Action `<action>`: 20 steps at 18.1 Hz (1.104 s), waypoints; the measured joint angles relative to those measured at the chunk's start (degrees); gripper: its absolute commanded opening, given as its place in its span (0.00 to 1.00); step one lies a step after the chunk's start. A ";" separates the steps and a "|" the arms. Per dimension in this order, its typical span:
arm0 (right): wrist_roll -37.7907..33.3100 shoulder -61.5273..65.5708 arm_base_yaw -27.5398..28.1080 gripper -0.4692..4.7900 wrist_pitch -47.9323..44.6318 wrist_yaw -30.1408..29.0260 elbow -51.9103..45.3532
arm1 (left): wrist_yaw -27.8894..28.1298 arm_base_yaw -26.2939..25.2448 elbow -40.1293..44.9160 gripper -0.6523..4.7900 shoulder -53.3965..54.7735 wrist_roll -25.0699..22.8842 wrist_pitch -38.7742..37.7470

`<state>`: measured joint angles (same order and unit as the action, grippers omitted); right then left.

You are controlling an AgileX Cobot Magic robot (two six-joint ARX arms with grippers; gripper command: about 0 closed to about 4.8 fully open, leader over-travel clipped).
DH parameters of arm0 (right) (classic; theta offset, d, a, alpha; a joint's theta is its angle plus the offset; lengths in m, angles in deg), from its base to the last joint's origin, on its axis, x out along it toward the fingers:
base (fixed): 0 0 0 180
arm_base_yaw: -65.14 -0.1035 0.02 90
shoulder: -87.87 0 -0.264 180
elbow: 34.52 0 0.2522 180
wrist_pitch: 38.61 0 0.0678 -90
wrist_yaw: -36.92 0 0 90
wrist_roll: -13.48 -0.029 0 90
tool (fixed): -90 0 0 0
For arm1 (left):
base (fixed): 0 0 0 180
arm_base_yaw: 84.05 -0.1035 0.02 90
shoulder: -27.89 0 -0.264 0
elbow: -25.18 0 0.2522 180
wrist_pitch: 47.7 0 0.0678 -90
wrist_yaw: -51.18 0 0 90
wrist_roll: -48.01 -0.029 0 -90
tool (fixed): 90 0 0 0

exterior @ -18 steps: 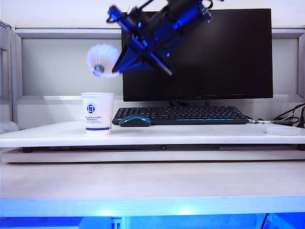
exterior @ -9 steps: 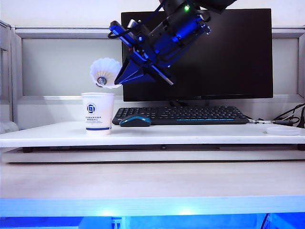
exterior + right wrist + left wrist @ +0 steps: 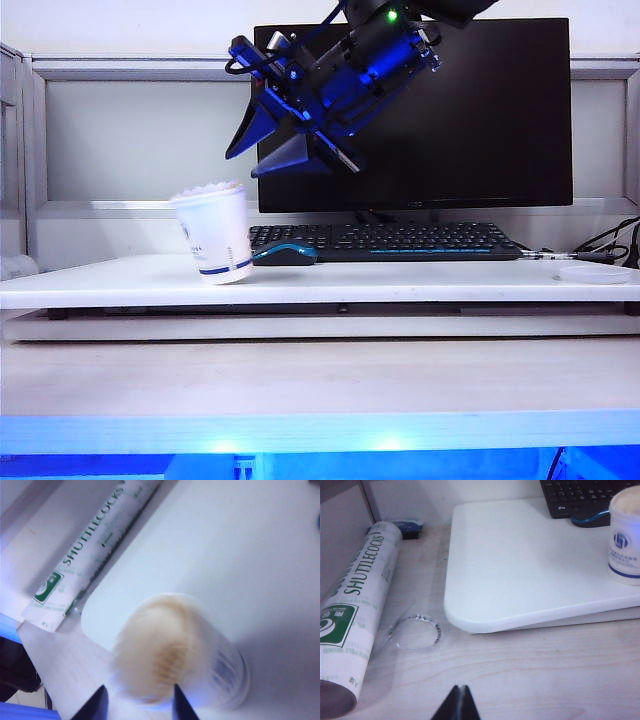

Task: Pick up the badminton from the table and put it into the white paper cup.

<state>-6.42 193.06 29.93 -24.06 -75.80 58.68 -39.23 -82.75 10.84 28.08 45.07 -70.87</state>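
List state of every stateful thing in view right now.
badminton: in the cup, feathers up at the rim
white paper cup: tilted, on the table
right gripper: open, empty, above the cup
left gripper: shut, empty, low over the desk
monitor: screen dark
shuttlecock tube: lying on its side

- right gripper has let go: fingers were pinched on the badminton, now spread with nothing between them
- badminton dropped from mid-air beside the fingers into the white paper cup; only the feather rim shows above the lip
- cup was upright, now tilted, top leaning left, base shifted slightly right toward the mouse
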 measured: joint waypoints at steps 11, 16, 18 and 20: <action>-0.02 0.07 1.25 0.80 -4.09 0.66 1.29 | -0.87 0.00 0.00 0.11 -0.02 0.00 0.04; 2.64 -0.24 2.05 0.82 -2.03 2.60 6.86 | -2.99 0.00 -0.02 0.11 0.00 0.00 0.15; 5.60 -0.81 2.64 0.88 1.40 3.67 9.62 | -4.92 0.00 -0.02 0.11 0.00 0.00 0.26; 6.47 -2.10 3.45 0.89 3.91 5.14 11.56 | -6.71 0.00 -0.02 0.11 -0.02 0.00 0.46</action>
<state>0.05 190.96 33.39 -20.14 -70.66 70.24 -45.94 -82.75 10.82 28.06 45.07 -70.41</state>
